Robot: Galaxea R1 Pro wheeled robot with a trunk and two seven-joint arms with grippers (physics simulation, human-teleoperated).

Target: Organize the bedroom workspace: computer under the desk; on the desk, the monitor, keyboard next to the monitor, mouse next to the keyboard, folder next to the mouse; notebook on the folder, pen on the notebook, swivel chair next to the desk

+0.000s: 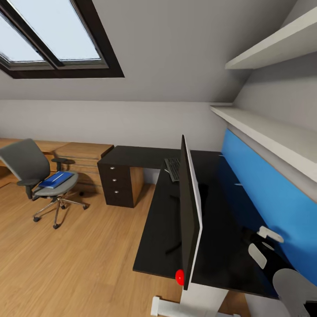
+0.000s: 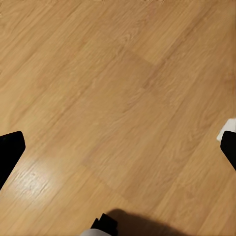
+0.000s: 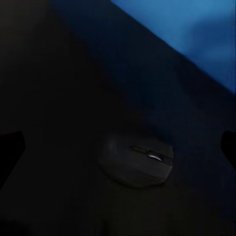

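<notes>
Mouse on black desk; blue folder on swivel chair.

White rounded arm shells are showing at the head view's lower right, with two pale flat finger pieces ahead. Black fingertips are edging both wrist views, a white thing showing behind one.

The floor looks like smooth, faintly glossy wood planks, the desk matt black, and the chair grey cloth.
</notes>
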